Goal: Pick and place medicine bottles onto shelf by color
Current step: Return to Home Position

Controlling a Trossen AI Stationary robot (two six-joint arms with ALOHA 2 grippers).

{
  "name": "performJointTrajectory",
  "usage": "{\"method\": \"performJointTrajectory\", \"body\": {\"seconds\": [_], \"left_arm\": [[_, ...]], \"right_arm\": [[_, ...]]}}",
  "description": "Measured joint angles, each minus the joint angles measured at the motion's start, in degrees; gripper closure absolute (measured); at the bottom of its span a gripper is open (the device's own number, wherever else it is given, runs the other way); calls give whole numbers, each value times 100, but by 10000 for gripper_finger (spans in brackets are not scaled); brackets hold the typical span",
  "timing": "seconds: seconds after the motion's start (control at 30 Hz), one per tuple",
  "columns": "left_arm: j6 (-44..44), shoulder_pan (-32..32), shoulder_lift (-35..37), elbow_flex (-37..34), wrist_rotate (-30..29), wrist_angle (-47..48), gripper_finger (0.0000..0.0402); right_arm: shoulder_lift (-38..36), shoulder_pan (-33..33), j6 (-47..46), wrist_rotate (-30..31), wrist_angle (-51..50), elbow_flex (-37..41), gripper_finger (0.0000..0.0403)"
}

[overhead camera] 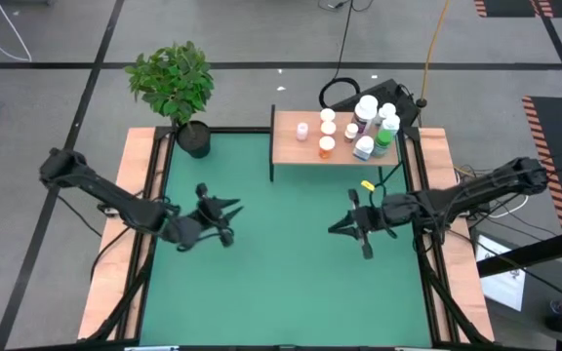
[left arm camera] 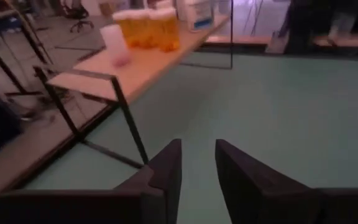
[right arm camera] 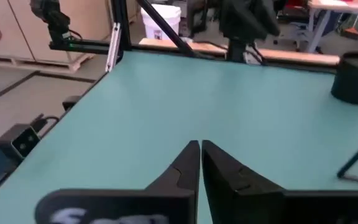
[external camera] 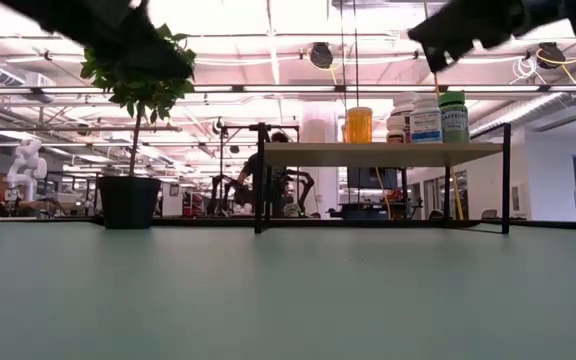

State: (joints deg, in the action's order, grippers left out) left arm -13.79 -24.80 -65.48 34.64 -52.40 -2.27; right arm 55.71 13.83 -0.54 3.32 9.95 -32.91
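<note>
The shelf (overhead camera: 305, 151), a light-wood board on thin black legs, stands at the table's far edge, right of the middle. Several medicine bottles stand upright on it. A small white one (overhead camera: 301, 130) and an amber one (overhead camera: 327, 146) are toward its left. Purple (overhead camera: 352, 130), green (overhead camera: 388, 125) and blue-labelled (overhead camera: 364, 148) ones are toward its right. The amber bottles (left arm camera: 148, 30) also show in the left wrist view. My left gripper (overhead camera: 234, 208) hovers over the table's left half, open by a narrow gap and empty (left arm camera: 197, 155). My right gripper (overhead camera: 335, 229) hovers over the right half, shut and empty (right arm camera: 200, 146).
A potted plant (overhead camera: 176, 83) stands at the table's far left corner. Light wooden side rails (overhead camera: 125, 244) edge the green table. A small yellow thing (overhead camera: 367, 184) hangs on my right arm's cable in front of the shelf. Bare green surface (overhead camera: 281, 283) lies between and in front of the arms.
</note>
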Motion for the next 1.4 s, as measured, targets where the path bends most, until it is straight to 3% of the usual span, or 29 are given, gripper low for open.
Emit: {"method": "performJointTrajectory", "body": {"seconds": [0.13,0.27,0.43,0.67,0.93,1.03,1.2,1.4], "left_arm": [[155,44,889,-1156,536,-1086,304],[780,25,1560,-2022,972,-2421,305],[1419,53,2098,-2689,1037,-3266,305],[1619,191,2670,-3027,1039,-3307,305],[1326,465,2743,-3406,1040,-3223,305],[1633,459,2744,-3406,1040,-3217,304],[1554,447,2971,-3406,724,-3146,304],[1551,287,3614,-3406,600,-2281,304]], "right_arm": [[-310,23,2,-34,422,532,400],[-518,17,18,-248,1685,1133,402],[-888,-6,122,-341,2102,1754,402],[-1981,-387,188,-941,891,1955,402],[-3215,-890,377,-953,-165,1990,403],[-3379,-1078,569,-942,-40,2289,403],[-3503,-1341,82,-1282,117,2549,403],[-3741,-1479,67,-1412,42,2548,403]]}}
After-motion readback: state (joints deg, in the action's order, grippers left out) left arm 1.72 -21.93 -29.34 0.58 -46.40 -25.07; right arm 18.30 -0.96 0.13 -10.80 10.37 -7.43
